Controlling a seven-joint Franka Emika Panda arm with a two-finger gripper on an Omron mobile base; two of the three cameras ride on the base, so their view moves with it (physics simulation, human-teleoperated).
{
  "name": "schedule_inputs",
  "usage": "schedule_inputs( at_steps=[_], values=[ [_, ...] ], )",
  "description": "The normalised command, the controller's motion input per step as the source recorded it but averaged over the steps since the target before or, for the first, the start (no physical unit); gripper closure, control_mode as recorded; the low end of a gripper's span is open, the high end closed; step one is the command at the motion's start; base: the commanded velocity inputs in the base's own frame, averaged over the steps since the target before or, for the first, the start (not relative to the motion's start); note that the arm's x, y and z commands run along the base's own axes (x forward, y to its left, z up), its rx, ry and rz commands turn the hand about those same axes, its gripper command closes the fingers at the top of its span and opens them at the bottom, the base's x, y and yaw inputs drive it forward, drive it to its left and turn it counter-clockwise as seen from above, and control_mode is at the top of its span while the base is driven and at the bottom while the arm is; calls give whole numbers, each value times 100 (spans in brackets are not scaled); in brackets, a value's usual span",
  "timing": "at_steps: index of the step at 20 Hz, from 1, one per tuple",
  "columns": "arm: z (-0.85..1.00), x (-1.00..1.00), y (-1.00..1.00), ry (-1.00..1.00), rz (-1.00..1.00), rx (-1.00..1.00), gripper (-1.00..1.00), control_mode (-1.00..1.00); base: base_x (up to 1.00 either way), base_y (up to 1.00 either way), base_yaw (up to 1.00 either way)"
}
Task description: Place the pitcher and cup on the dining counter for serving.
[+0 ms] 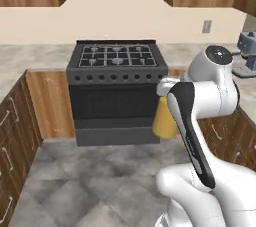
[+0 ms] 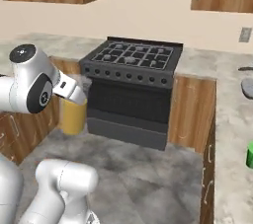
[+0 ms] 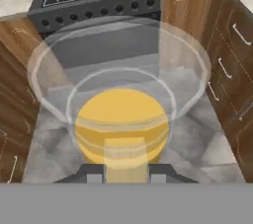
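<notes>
Clear pitcher (image 3: 121, 114) of orange juice hangs upright in my gripper (image 3: 125, 172), clamped on its handle, facing the stove (image 1: 117, 91), so the dining counter's elsewhere.

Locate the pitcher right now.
The pitcher hangs in the gripper above the floor, in front of the stove; the left base view shows it right of the oven door.

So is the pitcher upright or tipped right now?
Upright. The pitcher hangs above the floor, its juice lying level at the bottom, with the gripper closed on its handle.
</notes>
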Motion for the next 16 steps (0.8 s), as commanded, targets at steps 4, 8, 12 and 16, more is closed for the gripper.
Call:
schedule_inputs(
  at_steps=[4, 8, 12, 16],
  values=[
    [0, 0, 0, 0, 0, 0, 100, 100, 0, 0, 100],
    [0, 0, 0, 0, 0, 0, 100, 100, 0, 0, 100],
    [0, 0, 0, 0, 0, 0, 100, 100, 0, 0, 100],
    [0, 0, 0, 0, 0, 0, 100, 100, 44, -17, 85]
  ],
)
